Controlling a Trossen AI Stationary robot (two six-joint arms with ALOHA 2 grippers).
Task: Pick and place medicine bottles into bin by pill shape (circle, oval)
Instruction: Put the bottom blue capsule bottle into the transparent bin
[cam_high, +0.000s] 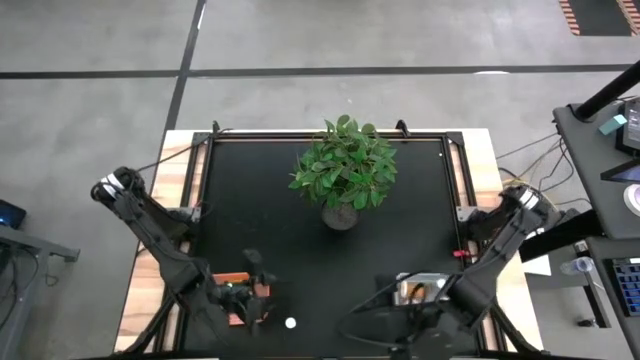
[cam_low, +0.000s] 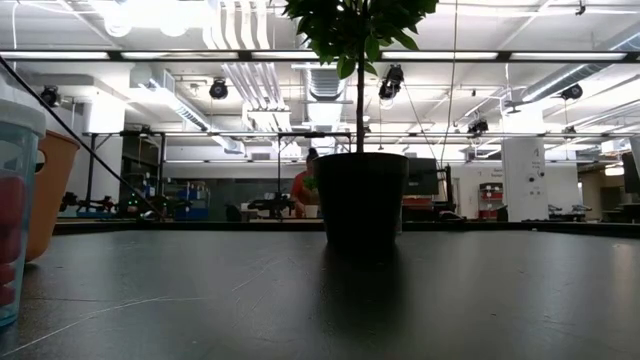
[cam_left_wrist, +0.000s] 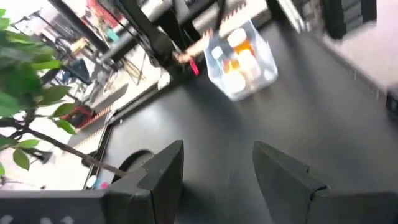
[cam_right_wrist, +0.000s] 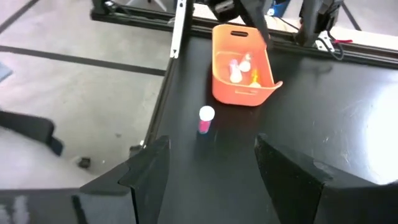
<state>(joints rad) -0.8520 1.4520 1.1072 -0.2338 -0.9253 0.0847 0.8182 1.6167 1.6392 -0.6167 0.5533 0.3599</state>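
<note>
Near the table's front left stands the orange bin (cam_right_wrist: 244, 73) with a few small bottles in it, and my left arm reaches over it (cam_high: 246, 292). The clear bin (cam_left_wrist: 244, 57) at the near right also holds several bottles, some orange with white caps. Between the two bins a pink bottle with a white cap (cam_right_wrist: 206, 119) stands upright on its base on the black table (cam_high: 290, 323). My left gripper (cam_left_wrist: 217, 155) is open, points toward the clear bin and has nothing between its fingers. My right gripper (cam_right_wrist: 211, 149) is open above the table and faces the pink bottle and the orange bin.
A potted green plant (cam_high: 343, 172) stands at the table's middle, toward the far side. The table's raised frame (cam_high: 462, 180) runs along its edges. In the low view the pink bottle and the orange bin (cam_low: 50, 190) show at the left, with the room behind.
</note>
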